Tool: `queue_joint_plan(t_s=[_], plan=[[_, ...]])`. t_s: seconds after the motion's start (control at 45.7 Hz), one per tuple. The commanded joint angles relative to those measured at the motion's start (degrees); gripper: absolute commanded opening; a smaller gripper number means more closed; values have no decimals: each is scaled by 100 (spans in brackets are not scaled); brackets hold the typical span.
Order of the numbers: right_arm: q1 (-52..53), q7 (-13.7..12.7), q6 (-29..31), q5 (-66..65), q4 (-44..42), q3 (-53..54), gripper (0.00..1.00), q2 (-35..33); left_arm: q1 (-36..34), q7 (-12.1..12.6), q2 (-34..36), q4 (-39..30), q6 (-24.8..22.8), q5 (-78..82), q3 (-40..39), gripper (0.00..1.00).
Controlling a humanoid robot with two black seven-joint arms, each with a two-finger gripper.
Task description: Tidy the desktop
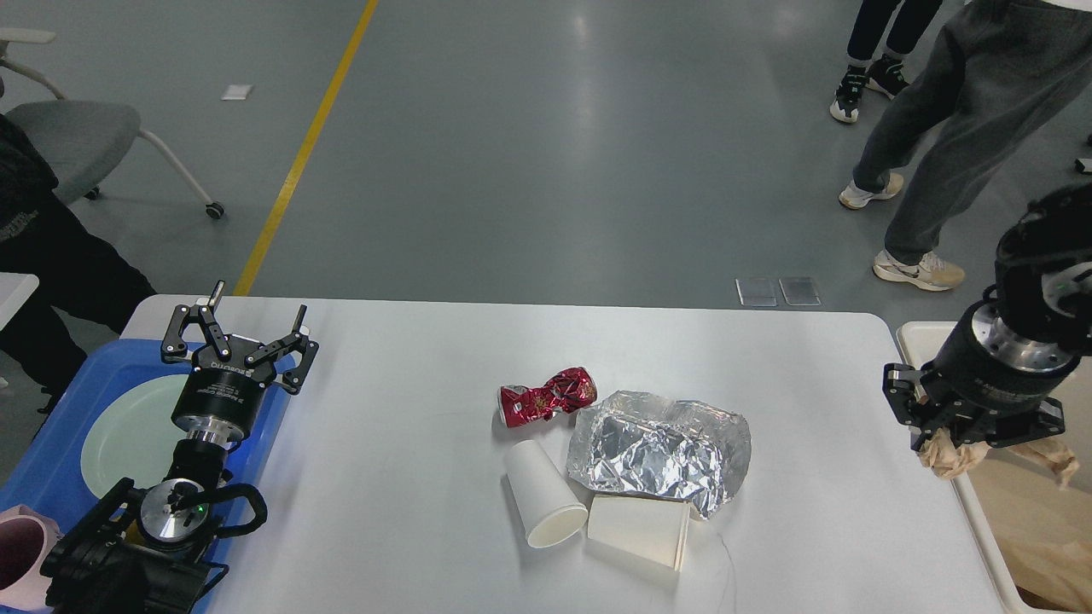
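Cream bin (926,341) under right claw (955,450): brown paper heaped inside. Blue tray (51,426) below left claw (247,328): pale green plate (128,431), pink cup (21,554) at near corner.
Right arm upright over bin's left wall, right claw pointing down, clamped on crumpled brown paper wad (951,456).
Left arm angled up from tray, left claw spread wide, nothing in it.
White worktop (392,477) between both claws; mid-worktop, left of right claw: crushed red can (546,396), foil sheet (657,448), 2 white paper cups (542,495) on sides.
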Motion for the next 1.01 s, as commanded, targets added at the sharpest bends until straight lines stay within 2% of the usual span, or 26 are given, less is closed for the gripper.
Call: queue_joint_plan(t_s=[0.0, 0.131, 0.219, 0.263, 0.372, 0.525, 0.635, 0.722, 0.81, 0.985], plan=[[721, 17, 518, 211, 222, -233, 0, 99, 0, 0, 0, 10, 1, 0, 6, 96], [1214, 219, 597, 211, 390, -628, 0, 99, 0, 0, 0, 10, 1, 0, 6, 96], [1495, 790, 772, 194, 434, -997, 0, 99, 0, 0, 0, 10, 1, 0, 6, 96], [1531, 940, 773, 167, 425, -1181, 0, 99, 0, 0, 0, 1, 1, 0, -3, 96], [1531, 949, 624, 158, 381, -1366, 0, 55, 0, 0, 0, 1, 1, 0, -3, 96], [1312, 940, -210, 193, 293, -1648, 0, -102, 0, 0, 0, 10, 1, 0, -3, 96], [680, 896, -1045, 167, 92, -1683, 0, -577, 0, 0, 0, 1, 1, 0, -3, 96], [-102, 879, -1467, 115, -373, -1596, 0, -1069, 0, -9, 0, 1, 1, 0, -3, 96], [-1234, 879, -1644, 123, -1321, -1368, 0, -1307, 0, -9, 0, 1, 1, 0, 6, 96], [-3950, 870, -1688, 202, -3492, 178, 0, -1527, 0, -9, 0, 10, 1, 0, 6, 96]])
